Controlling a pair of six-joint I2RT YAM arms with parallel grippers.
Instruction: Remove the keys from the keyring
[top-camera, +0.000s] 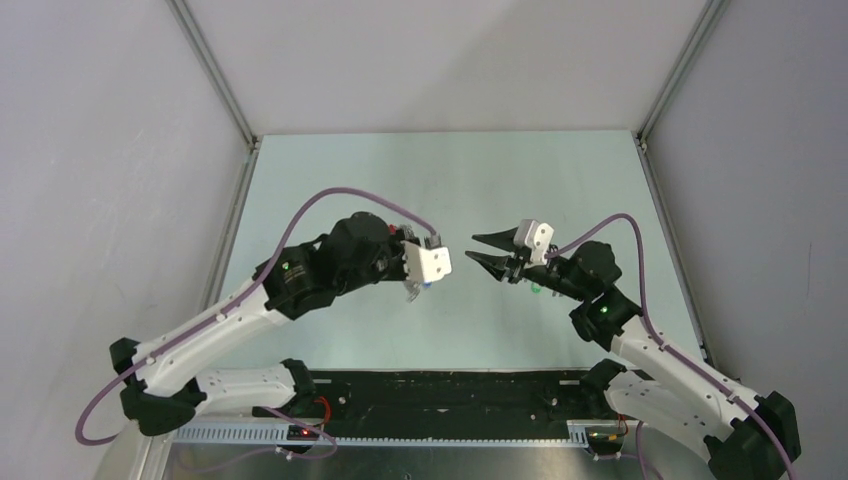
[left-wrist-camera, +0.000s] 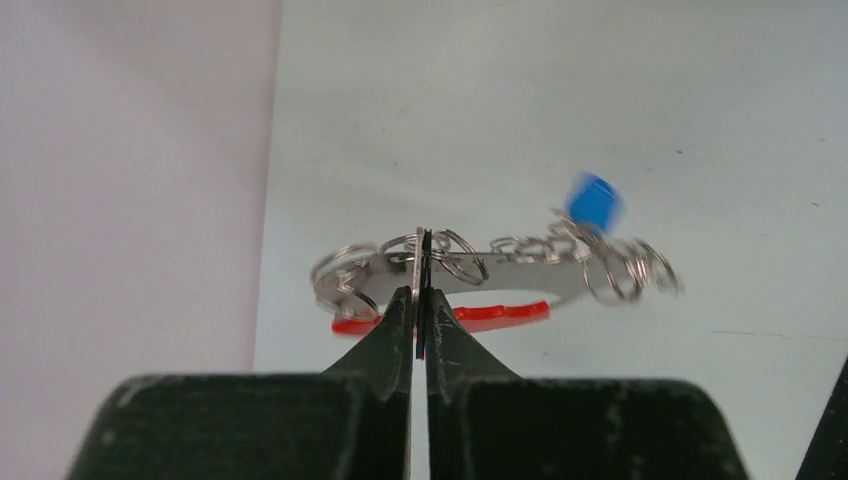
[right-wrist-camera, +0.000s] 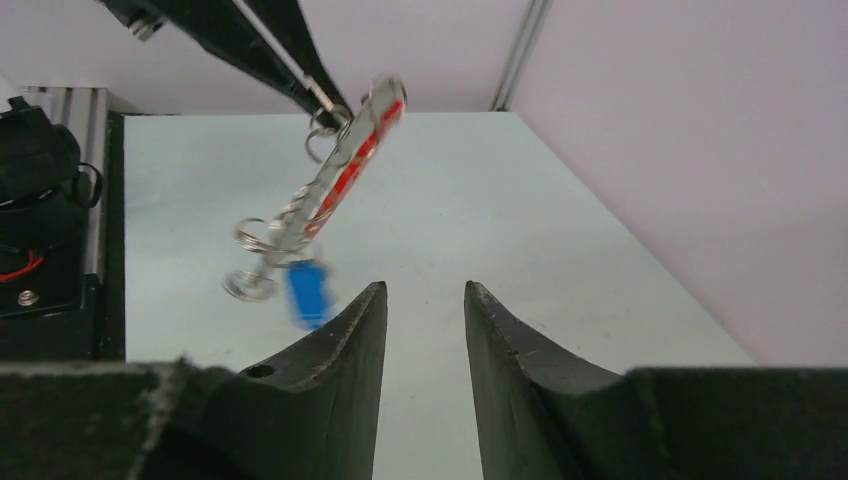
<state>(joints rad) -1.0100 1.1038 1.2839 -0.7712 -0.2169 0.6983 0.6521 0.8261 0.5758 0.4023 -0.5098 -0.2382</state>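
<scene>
My left gripper (left-wrist-camera: 421, 292) is shut on a thin silver and black piece of the keyring (left-wrist-camera: 480, 270) and holds it up in the air. The keyring shows edge-on: a red oval loop (left-wrist-camera: 500, 316), several silver wire rings and a blurred blue tag (left-wrist-camera: 594, 203). In the right wrist view the keyring (right-wrist-camera: 340, 175) hangs slantwise from the left fingers (right-wrist-camera: 250, 45), with the blue tag (right-wrist-camera: 307, 290) at its low end. My right gripper (right-wrist-camera: 425, 292) is open and empty, just right of the tag. In the top view the left gripper (top-camera: 413, 290) and right gripper (top-camera: 482, 248) face each other. Single keys are hard to tell apart.
The pale green table (top-camera: 450, 180) is walled by grey panels at left, right and back. A small green spot (top-camera: 536, 289) shows under my right wrist; I cannot tell what it is. A black strip (top-camera: 450, 390) runs along the near edge between the arm bases.
</scene>
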